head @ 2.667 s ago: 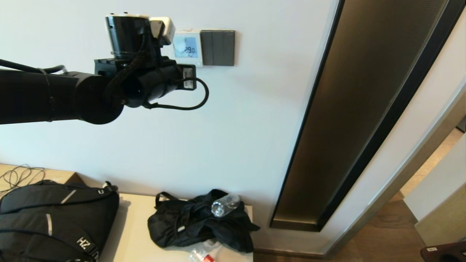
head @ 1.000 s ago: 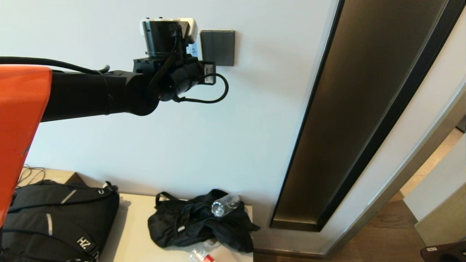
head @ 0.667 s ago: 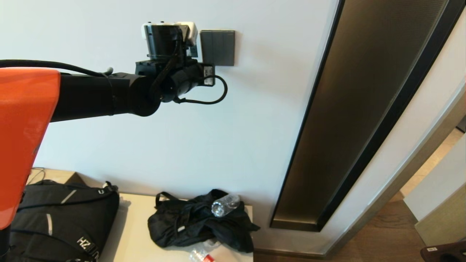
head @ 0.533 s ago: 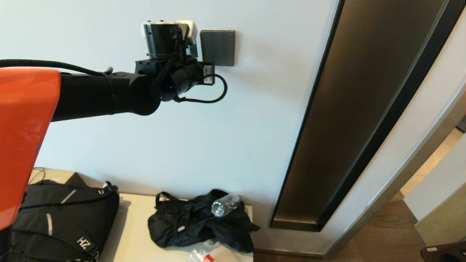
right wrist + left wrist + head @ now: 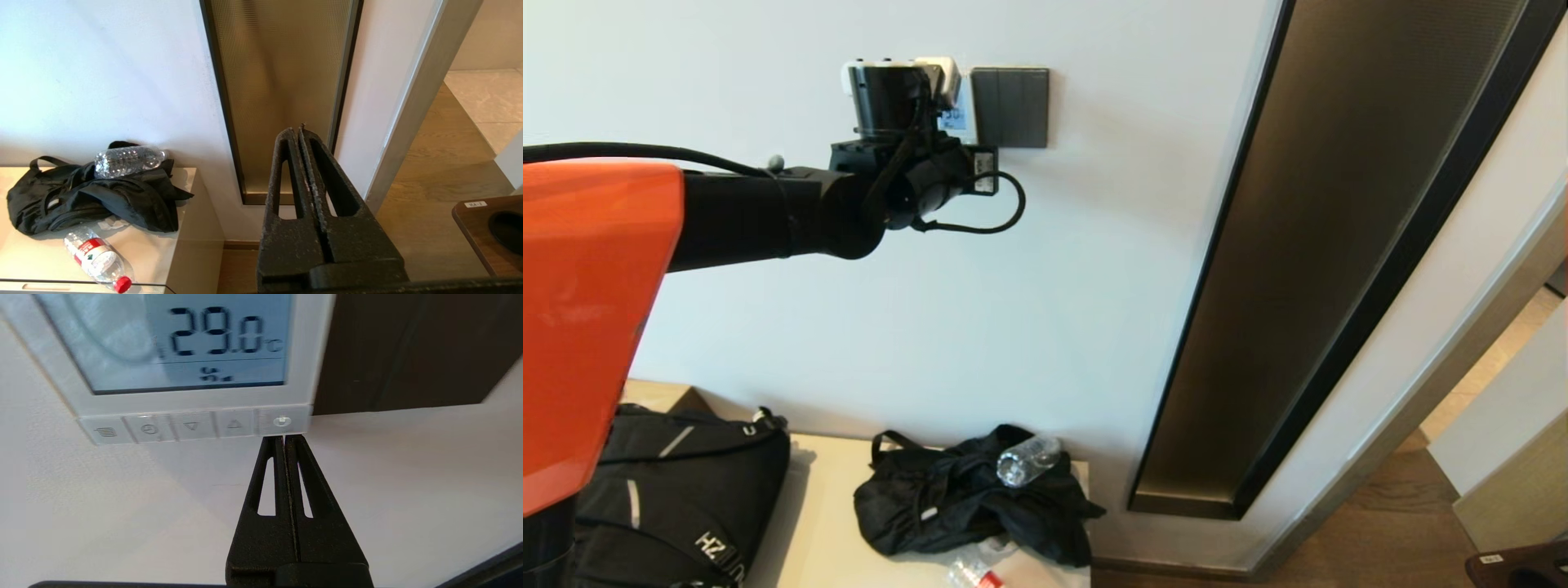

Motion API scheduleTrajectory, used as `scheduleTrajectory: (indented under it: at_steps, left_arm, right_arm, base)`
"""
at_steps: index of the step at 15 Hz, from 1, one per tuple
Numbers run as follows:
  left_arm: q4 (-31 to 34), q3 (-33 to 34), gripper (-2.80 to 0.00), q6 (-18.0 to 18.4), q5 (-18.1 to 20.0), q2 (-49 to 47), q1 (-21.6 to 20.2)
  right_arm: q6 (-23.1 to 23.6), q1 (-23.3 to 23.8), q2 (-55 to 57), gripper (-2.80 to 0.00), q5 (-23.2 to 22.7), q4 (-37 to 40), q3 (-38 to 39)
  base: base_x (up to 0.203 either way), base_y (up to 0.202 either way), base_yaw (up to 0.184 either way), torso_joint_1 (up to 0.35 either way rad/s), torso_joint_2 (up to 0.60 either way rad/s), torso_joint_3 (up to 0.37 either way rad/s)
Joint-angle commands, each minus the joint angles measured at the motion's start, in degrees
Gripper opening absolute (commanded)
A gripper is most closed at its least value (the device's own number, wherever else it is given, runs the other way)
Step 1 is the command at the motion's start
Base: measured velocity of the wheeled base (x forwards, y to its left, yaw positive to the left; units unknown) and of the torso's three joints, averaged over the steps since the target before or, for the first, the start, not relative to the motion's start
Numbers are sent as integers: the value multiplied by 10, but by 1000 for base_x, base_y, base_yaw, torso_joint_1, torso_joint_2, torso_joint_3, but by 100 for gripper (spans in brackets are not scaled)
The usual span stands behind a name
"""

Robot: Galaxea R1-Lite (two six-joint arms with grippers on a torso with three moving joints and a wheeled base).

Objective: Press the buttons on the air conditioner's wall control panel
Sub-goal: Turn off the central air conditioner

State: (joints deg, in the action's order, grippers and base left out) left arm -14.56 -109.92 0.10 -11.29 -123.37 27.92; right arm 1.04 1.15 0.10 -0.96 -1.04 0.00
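Here the left gripper [image 5: 284, 437] is held up against the wall, its two black fingers [image 5: 269, 473] pressed together with no gap between them and nothing held. In the left wrist view the joined tips are seen right at the lower edge of the white control panel [image 5: 302, 355], directly under the power button [image 5: 281, 421], which is the end one of a row of five; whether the tips actually touch the button cannot be told. Beside it in the row an up-arrow button [image 5: 234, 424], a down-arrow button [image 5: 191, 426], a clock button [image 5: 148, 429] and a menu button [image 5: 106, 432] are lined up. Above the row the lit display [image 5: 192, 339] is shown reading 29.0 °C.

In the head view the panel [image 5: 961, 106] is mostly hidden behind the left wrist, only a strip of it being visible just beside a dark grey switch plate [image 5: 1010, 107] mounted on the same wall.

The right gripper [image 5: 301, 132] is kept low and well apart from the panel, its fingers likewise closed on nothing. Below, a black bag [image 5: 968, 498] with a clear bottle [image 5: 1027, 460] lying on it is seen on a pale cabinet [image 5: 825, 523], next to a black backpack [image 5: 670, 498]
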Motion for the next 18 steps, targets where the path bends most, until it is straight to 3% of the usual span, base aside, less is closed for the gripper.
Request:
scheduleTrajectory:
  at_steps: [1,18]
  left_arm:
    - [-1,0,-280,0,0,0,0]
    - [-20,52,-280,-1,0,50,3]
  right_arm:
    - [0,0,0,-280,0,0,1]
    - [0,0,0,-280,0,0,1]
  base:
    - [0,0,0,0,0,0]
    - [0,0,0,0,0,0]
